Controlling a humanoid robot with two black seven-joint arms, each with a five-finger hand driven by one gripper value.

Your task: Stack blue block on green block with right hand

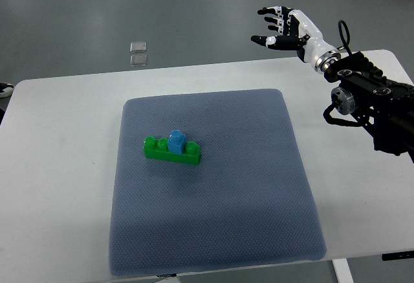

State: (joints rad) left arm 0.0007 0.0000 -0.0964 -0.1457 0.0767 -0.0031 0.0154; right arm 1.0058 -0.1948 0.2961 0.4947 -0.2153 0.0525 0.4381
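Blue-grey mat [213,231] on white table [58,166] — grey floor [97,17]

Block [176,141] atop longer block [171,151], on mat [213,231] left of centre; hand [284,27] far right behind.

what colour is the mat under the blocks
Greyish blue, with a fine dotted texture; the mat shows in the top view, the only one.

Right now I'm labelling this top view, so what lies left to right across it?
White table → grey mat → green block → blue block on it → right hand, open, off the table.
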